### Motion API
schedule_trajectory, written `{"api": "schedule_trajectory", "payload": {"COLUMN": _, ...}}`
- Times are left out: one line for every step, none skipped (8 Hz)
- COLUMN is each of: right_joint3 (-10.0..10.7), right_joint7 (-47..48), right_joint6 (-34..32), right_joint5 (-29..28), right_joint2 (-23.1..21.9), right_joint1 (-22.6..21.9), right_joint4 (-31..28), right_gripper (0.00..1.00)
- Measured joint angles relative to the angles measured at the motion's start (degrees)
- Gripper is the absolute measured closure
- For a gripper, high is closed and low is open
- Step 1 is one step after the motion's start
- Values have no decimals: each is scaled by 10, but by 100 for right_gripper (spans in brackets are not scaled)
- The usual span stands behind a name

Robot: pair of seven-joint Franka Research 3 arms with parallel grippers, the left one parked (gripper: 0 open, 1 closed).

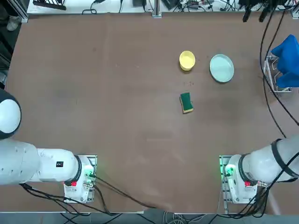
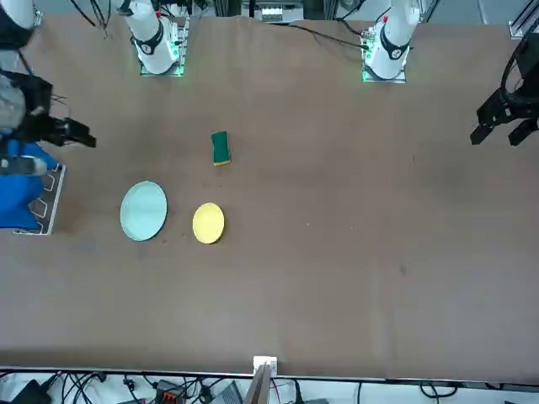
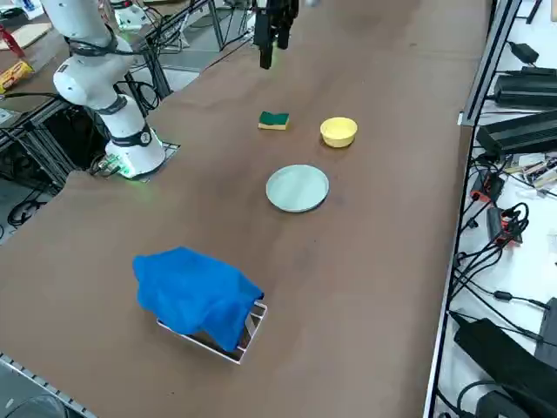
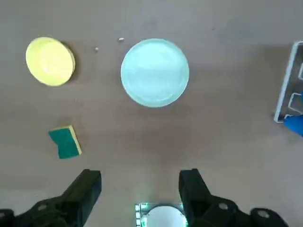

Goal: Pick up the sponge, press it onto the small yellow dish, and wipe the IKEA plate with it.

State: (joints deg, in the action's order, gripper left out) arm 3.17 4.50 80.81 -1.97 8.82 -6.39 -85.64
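Right gripper [image 4: 140, 189] open, high above brown table [image 4: 227, 142] — sponge [image 4: 65, 142] untouched.

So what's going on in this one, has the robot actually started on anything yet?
Not yet. The right gripper hangs open and empty above the table, holding nothing. The sponge lies untouched on the table, green side up, apart from the small yellow dish and the IKEA plate, which sit side by side beyond it. A blue cloth is draped over a rack at the table's edge.
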Motion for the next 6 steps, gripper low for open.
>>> {"api": "schedule_trajectory", "payload": {"right_joint3": 0, "right_joint7": 1, "right_joint6": 37, "right_joint5": 0, "right_joint2": -15, "right_joint1": -12, "right_joint4": -45, "right_gripper": 0}}
{"api": "schedule_trajectory", "payload": {"right_joint3": -1, "right_joint7": 2, "right_joint6": 93, "right_joint5": 0, "right_joint2": -41, "right_joint1": -25, "right_joint4": -108, "right_gripper": 0}}
{"api": "schedule_trajectory", "payload": {"right_joint3": -1, "right_joint7": 3, "right_joint6": 152, "right_joint5": -1, "right_joint2": -72, "right_joint1": -41, "right_joint4": -182, "right_gripper": 0}}
{"api": "schedule_trajectory", "payload": {"right_joint3": -2, "right_joint7": 4, "right_joint6": 194, "right_joint5": -1, "right_joint2": -97, "right_joint1": -58, "right_joint4": -243, "right_gripper": 0}}
{"api": "schedule_trajectory", "payload": {"right_joint3": -2, "right_joint7": 7, "right_joint6": 230, "right_joint5": -1, "right_joint2": -109, "right_joint1": -77, "right_joint4": -285, "right_gripper": 0}}
{"api": "schedule_trajectory", "payload": {"right_joint3": -2, "right_joint7": 21, "right_joint6": 269, "right_joint5": -1, "right_joint2": -113, "right_joint1": -92, "right_joint4": -317, "right_gripper": 0}}
